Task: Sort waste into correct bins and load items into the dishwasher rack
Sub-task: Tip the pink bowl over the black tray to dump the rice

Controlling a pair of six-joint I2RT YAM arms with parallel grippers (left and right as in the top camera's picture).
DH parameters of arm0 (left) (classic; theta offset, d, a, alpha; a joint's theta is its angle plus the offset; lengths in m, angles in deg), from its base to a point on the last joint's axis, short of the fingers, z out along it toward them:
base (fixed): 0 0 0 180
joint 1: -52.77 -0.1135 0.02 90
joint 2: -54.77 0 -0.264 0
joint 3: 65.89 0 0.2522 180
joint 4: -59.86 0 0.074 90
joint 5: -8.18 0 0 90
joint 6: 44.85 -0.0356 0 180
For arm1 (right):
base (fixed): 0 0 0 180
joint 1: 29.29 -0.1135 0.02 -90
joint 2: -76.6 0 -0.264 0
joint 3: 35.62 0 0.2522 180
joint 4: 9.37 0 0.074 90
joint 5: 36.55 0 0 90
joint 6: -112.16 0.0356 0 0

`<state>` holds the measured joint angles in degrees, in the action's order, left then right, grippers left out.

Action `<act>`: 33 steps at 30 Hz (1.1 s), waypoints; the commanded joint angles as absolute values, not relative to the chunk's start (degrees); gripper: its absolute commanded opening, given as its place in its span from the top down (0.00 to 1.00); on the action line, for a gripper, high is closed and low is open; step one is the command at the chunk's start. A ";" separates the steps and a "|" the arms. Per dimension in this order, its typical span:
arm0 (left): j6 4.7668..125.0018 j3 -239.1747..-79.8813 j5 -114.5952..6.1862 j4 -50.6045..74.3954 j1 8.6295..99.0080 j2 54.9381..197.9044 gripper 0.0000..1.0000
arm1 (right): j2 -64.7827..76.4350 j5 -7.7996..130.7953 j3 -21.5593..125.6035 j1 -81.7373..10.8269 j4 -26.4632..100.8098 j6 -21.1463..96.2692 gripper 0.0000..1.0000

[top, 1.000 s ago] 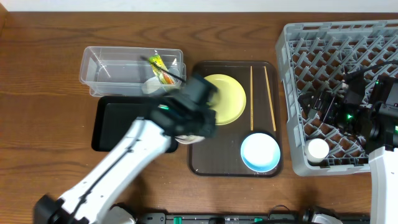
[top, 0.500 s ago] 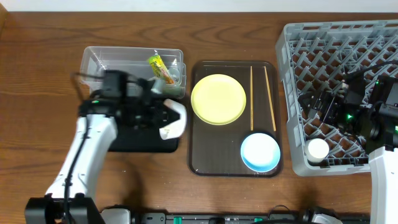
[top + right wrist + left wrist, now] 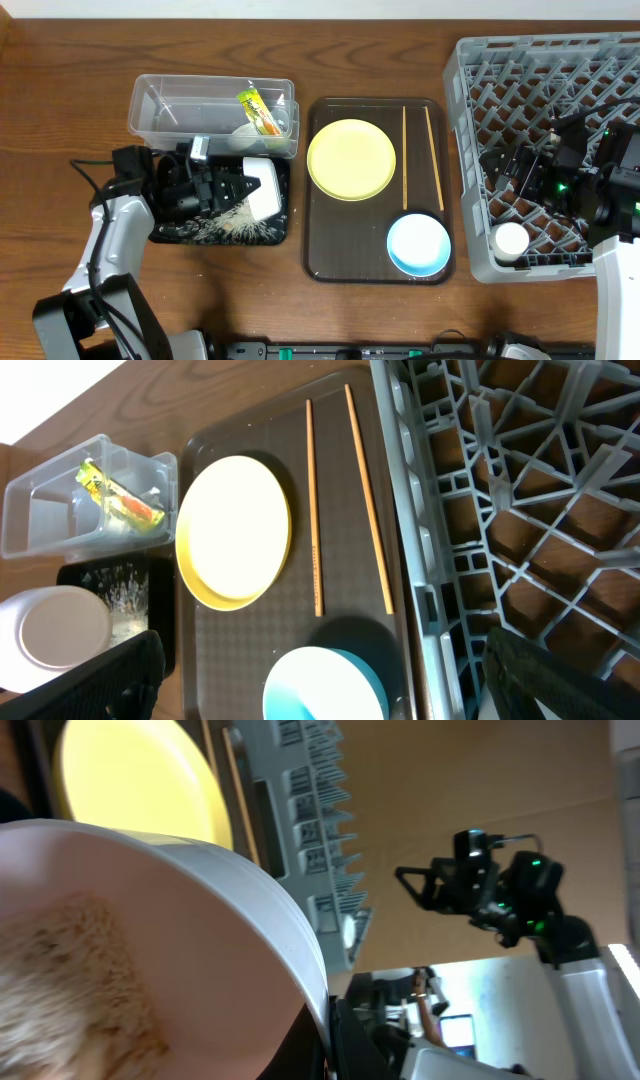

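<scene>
Left end effector [image 3: 238,188] — clamped, white bowl [image 3: 263,189] tilted

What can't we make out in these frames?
Left wrist: the white bowl fills the lower left of the view and hides the black tray.
Overhead: the left gripper fingertips on the bowl are hidden by its own dark body.
Right wrist: the right gripper fingers are blurred and cut off by the bottom edge.

No legible text, label, brand or number in any view; the green-and-orange snack wrapper [image 3: 257,110] lying in the clear tub [image 3: 170,105] is too small and blurred for any print to be read.
</scene>
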<state>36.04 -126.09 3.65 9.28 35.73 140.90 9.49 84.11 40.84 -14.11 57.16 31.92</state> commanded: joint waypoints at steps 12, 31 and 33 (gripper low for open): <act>44.79 -126.13 8.31 12.93 31.43 141.47 0.94 | 9.57 84.74 41.59 -14.68 57.10 30.85 0.01; 41.99 -126.20 3.59 14.73 31.36 141.71 0.94 | 9.57 84.74 41.59 -14.68 57.10 30.85 0.01; 47.45 -126.09 -5.35 14.18 31.19 141.75 0.94 | 9.57 84.74 41.59 -14.68 57.10 30.85 0.01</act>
